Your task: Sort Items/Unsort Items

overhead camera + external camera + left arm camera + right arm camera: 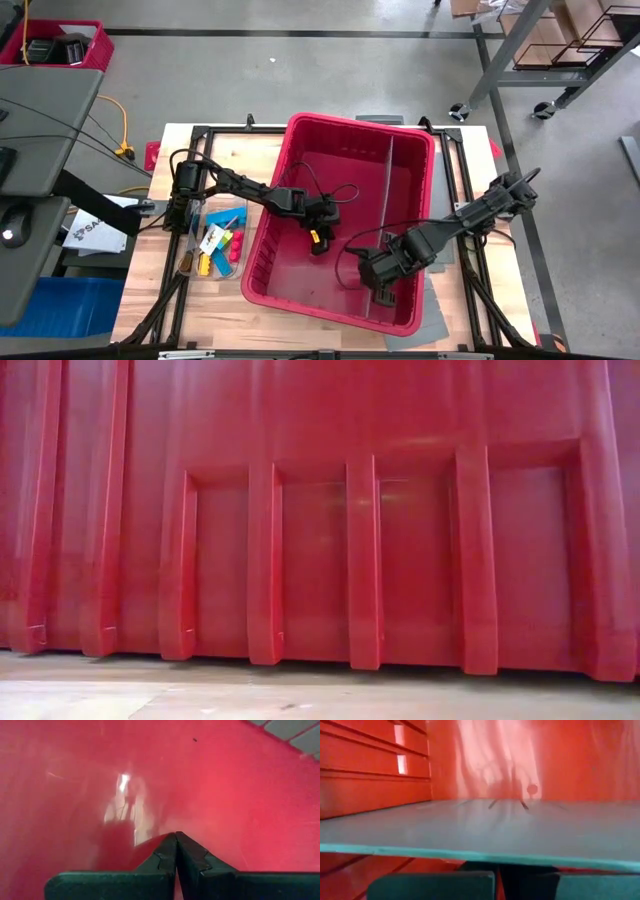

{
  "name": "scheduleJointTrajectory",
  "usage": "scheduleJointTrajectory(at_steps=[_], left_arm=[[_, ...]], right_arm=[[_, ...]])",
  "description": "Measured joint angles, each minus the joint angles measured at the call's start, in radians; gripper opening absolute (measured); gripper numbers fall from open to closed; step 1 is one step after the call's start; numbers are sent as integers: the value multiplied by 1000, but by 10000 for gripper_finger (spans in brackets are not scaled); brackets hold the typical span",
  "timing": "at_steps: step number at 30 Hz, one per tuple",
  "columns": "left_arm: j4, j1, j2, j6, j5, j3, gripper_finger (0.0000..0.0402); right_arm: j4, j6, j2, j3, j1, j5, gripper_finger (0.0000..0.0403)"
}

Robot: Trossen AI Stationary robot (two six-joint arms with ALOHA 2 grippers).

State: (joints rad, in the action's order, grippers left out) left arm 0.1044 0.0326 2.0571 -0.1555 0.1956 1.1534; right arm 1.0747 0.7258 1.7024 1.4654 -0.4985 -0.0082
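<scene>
Left gripper (318,243) — clenched, empty, low inside the bin (300,140), your nearest risk: drive it further down and you likely scrape the floor or snag the wall.
Right gripper (382,290) — clenched, nothing between the fingers, right by the grey divider (388,200); a sideways move may knock that panel.
Items (218,242) — coloured blocks and dark sticks, out on the table just beside the bin's left wall, behind your left gripper and well apart from the right. None in the bin.
</scene>
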Motion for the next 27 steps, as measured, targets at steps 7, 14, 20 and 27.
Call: scheduleJointTrajectory(at_steps=[7, 14, 20, 27], left_arm=[[2, 7, -12, -1, 22, 0, 0], [73, 69, -111, -13, 88, -8, 0], [96, 137, -248, 7, 123, -5, 0], [102, 195, -471, -55, 197, 33, 3]], right_arm=[[61, 100, -59, 1, -35, -37, 0], [215, 204, -134, 48, -67, -10, 0], [273, 282, -173, 68, -55, 118, 0], [258, 342, -172, 108, 48, 237, 10]])
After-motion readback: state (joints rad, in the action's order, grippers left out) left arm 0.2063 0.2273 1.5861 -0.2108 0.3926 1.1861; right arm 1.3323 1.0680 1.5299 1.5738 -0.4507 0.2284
